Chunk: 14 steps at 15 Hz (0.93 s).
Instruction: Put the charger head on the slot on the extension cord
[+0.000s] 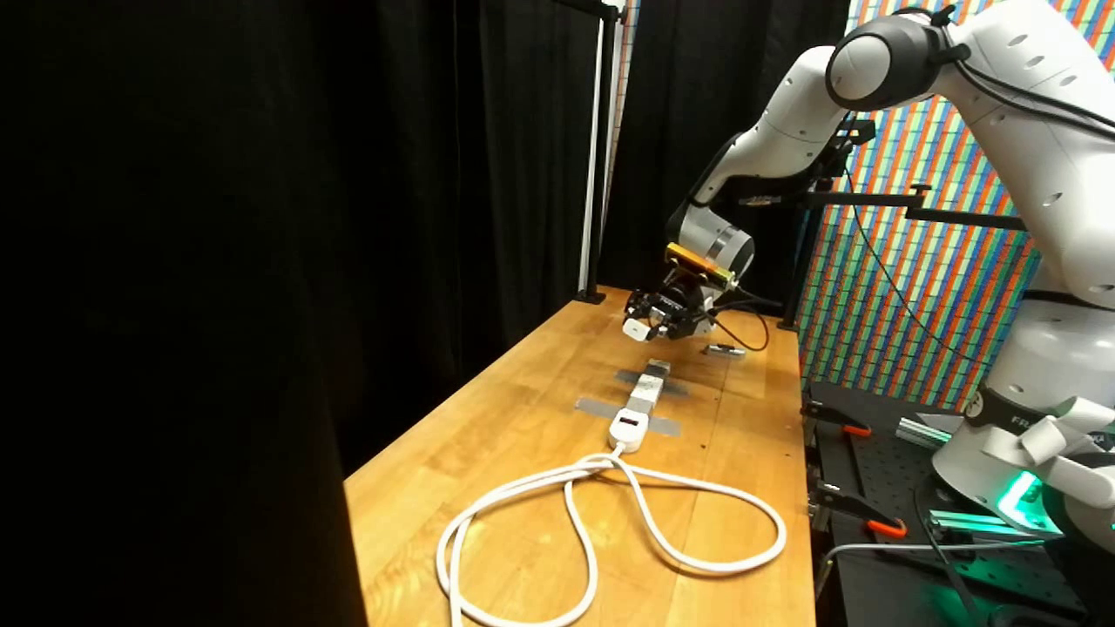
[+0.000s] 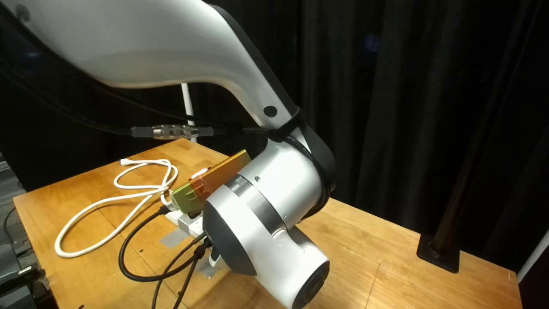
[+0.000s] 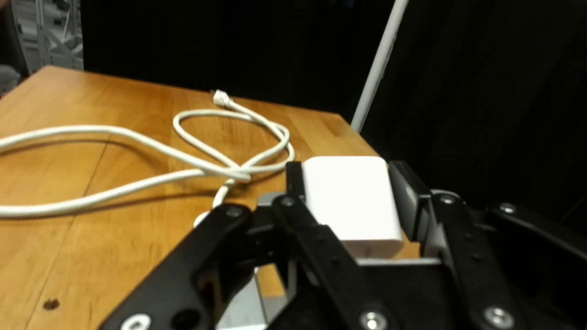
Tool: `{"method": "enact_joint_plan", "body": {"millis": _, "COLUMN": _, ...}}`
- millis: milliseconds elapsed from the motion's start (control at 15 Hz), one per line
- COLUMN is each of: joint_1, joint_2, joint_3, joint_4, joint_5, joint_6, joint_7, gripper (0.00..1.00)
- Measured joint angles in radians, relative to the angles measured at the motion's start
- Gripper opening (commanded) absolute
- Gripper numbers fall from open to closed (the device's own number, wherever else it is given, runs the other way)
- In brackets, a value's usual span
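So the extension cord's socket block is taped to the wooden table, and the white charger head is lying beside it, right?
Not quite: the white charger head isn't lying there; the wrist view shows it gripped between the jaws, above the wooden table. The extension cord's socket block is indeed taped down.

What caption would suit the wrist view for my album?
A robot gripper holds a white charger head above a wooden table where a white cord lies in loops.

Open surface [image 1: 523,409] flanks the taped socket block [image 1: 646,388] on both sides, while loops of white cable [image 1: 592,564] obstruct one end.
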Motion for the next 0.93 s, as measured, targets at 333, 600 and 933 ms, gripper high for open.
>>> {"method": "enact_joint_plan", "body": {"millis": 333, "joint_1": 0.049, "joint_2": -0.002, "joint_3": -0.036, "joint_4": -0.031, "joint_5": -0.089, "joint_6": 0.023, "joint_7": 0.014, "gripper": 0.23}}
{"method": "enact_joint_plan", "body": {"millis": 600, "joint_1": 0.146, "joint_2": -0.037, "joint_3": -0.075, "joint_4": -0.109, "joint_5": -0.191, "joint_6": 0.194, "joint_7": 0.023, "gripper": 0.23}}
{"method": "enact_joint_plan", "body": {"millis": 933, "joint_1": 0.243, "joint_2": -0.134, "joint_3": -0.085, "joint_4": -0.231, "joint_5": -0.314, "joint_6": 0.461, "joint_7": 0.087, "gripper": 0.23}}
